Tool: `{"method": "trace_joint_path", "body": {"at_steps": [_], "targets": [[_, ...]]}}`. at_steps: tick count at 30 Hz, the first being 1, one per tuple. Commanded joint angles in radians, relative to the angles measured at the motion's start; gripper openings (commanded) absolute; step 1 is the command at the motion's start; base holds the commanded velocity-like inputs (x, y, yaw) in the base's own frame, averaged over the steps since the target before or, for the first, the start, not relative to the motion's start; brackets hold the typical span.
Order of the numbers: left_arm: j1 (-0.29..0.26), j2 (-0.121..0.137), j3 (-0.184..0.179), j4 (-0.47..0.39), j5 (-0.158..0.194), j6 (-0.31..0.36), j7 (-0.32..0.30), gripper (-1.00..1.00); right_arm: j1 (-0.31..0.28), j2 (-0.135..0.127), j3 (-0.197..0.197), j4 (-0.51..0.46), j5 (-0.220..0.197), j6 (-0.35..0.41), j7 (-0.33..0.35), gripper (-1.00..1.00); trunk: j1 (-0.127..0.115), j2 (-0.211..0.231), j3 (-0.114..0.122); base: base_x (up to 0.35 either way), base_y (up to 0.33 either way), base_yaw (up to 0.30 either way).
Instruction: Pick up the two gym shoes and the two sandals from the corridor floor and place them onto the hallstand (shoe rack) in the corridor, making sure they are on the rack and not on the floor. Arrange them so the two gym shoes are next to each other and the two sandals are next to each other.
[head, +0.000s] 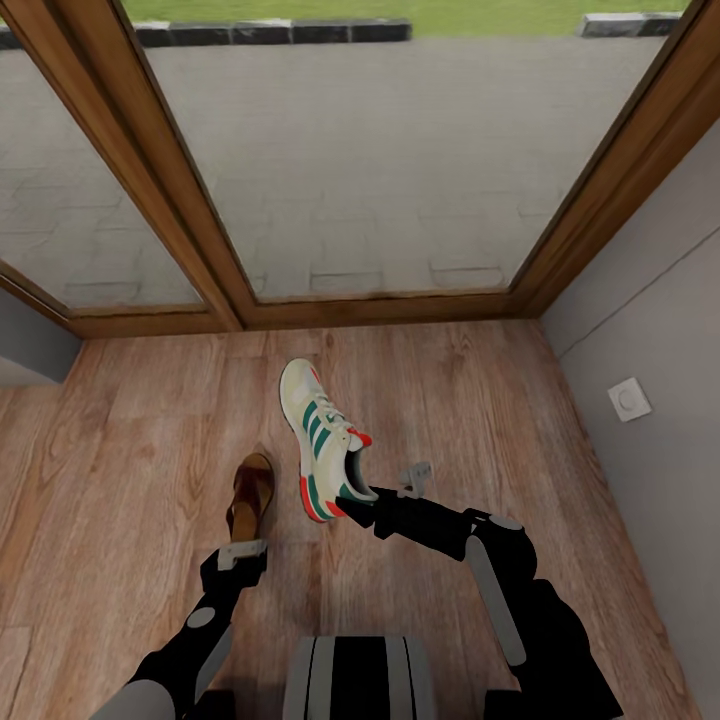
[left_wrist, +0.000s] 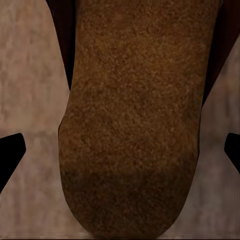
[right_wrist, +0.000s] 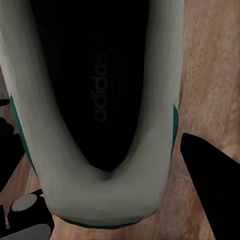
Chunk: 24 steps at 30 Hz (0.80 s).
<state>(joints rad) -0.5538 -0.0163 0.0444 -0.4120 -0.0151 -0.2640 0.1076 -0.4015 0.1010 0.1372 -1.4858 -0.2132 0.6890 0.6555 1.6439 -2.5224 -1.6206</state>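
Observation:
A white gym shoe with green stripes and a red-and-green heel hangs tilted over the corridor floor, toe pointing to the glass door. My right gripper is shut on its heel. The right wrist view looks into the shoe's dark opening, with one black finger against its outer side. A brown sandal with a tan footbed lies on the planks just left of the shoe. My left gripper hovers open over its heel end, its fingertips standing clear of the footbed on both sides. The hallstand is out of view.
A wood-framed glass door closes the corridor ahead, with paving outside. A grey wall with a white switch plate runs along the right. Bare planks stretch to the left and right of the shoes.

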Motion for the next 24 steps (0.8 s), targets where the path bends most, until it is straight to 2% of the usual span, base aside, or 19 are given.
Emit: {"method": "trace_joint_path", "body": {"at_steps": [1,14,15,24], "targets": [[0.000,-0.001,0.005,0.001,-0.002,-0.004,0.000,1.00,0.000,0.000,-0.001,-0.001,-0.008,0.007,0.000,-1.00,0.000,0.000,-0.002,0.000,0.000,0.000],[0.003,0.001,0.005,0.001,-0.002,-0.004,0.000,1.00,0.000,0.001,0.000,-0.001,-0.008,0.007,0.000,-1.00,0.000,0.000,-0.004,0.000,0.000,0.000],[0.003,0.002,0.005,0.001,-0.002,-0.003,0.000,-1.00,0.000,0.000,0.000,-0.001,-0.008,0.007,0.000,-1.00,0.000,0.000,-0.004,0.000,0.000,0.000],[0.003,0.002,0.013,0.000,0.000,-0.004,0.001,-1.00,0.000,0.000,-0.001,-0.001,-0.008,0.007,0.000,-1.00,0.000,0.000,-0.004,0.000,0.000,0.000]]}}
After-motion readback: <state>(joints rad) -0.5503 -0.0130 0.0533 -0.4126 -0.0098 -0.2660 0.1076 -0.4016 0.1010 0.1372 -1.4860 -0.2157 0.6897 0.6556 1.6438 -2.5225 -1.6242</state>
